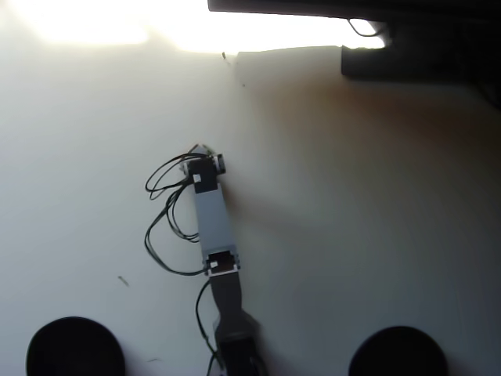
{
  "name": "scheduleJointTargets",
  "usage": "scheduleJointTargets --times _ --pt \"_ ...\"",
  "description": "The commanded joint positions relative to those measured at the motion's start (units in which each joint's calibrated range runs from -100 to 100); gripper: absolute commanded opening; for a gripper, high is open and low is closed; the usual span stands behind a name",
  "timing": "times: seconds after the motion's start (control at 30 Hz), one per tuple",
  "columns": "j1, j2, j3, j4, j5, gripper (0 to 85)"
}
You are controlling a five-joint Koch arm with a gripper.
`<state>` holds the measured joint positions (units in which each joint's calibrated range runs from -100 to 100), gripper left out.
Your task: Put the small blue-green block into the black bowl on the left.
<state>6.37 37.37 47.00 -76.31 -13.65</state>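
In the overhead view my arm reaches up from the bottom edge to the middle of the white table. My gripper [200, 149] points almost straight down, and its jaws lie under the wrist, so whether they are open or shut does not show. The small blue-green block is not visible; it may be hidden under the gripper. One black bowl [74, 348] sits at the bottom left, well below and left of the gripper. A second, similar black bowl [399, 352] sits at the bottom right.
Black cables [164, 211] loop out to the left of the arm. Dark equipment [423, 43] lies along the top right edge. Strong glare [117, 23] washes out the top left of the table [352, 196].
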Motion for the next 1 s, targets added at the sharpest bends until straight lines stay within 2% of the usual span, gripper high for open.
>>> scheduleJointTargets --times 0.0,0.07,0.17,0.37,0.6,0.77,0.97 --pt "0.0 -4.97 1.89 2.17 0.54 18.9" --pt "0.15 -7.75 -1.25 2.73 0.73 12.0" --pt "1.32 -17.93 -12.9 7.92 1.07 11.4" --pt "6.06 -33.46 -30.46 16.03 4.0 6.1" --pt "10.5 -48.68 -36.37 13.84 8.4 3.5" --pt "13.43 -62.39 -42.1 11.57 10.5 3.5" --pt "19.78 -74.71 -46.07 6.63 12.45 3.5"
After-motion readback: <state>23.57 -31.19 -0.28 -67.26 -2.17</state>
